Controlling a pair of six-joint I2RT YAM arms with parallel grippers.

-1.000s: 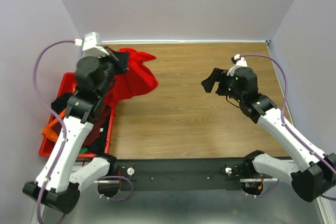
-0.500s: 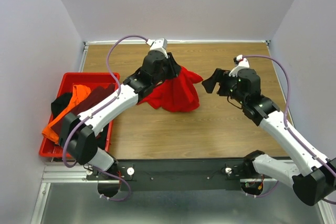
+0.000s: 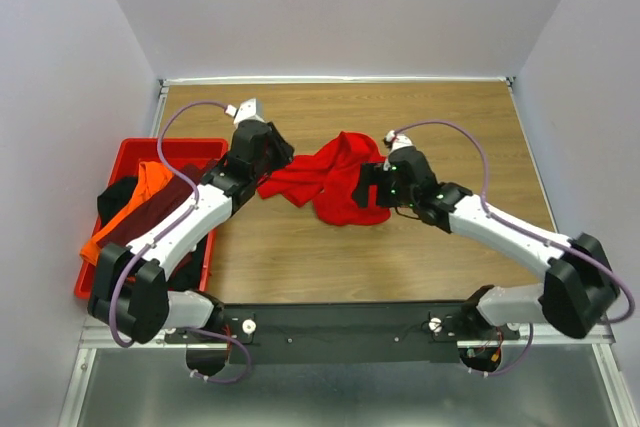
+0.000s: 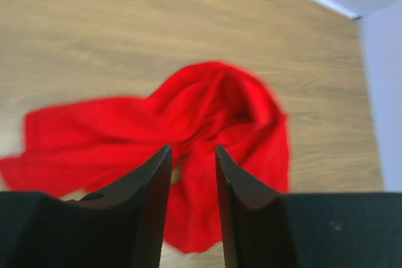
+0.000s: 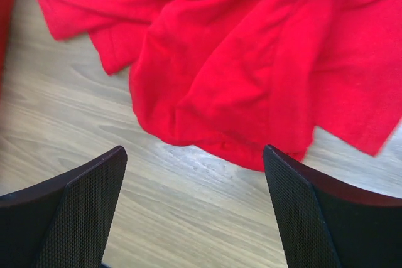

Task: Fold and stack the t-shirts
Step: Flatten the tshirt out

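A bright red t-shirt (image 3: 330, 179) lies crumpled on the wooden table (image 3: 450, 117). My left gripper (image 3: 281, 159) hovers at the shirt's left end, open. In the left wrist view the red t-shirt (image 4: 213, 111) shows through the gap of the gripper (image 4: 192, 150), and nothing is between the fingers. My right gripper (image 3: 366, 187) is at the shirt's right side, jaws wide open. In the right wrist view the gripper (image 5: 195, 150) hangs just over the hem of the red t-shirt (image 5: 251, 61). Orange (image 3: 146, 185), dark maroon (image 3: 165, 209) and black (image 3: 112, 197) t-shirts lie in the crate.
The red plastic crate (image 3: 185, 144) stands at the table's left edge, beside my left arm. Bare wood shows in front of the shirt (image 5: 188, 218) and on the table's right half. Grey walls close in the back and sides.
My left arm swung the red t-shirt from over the crate to mid-table, opened and let it go, then drew back left. My right arm moved left up to the shirt.
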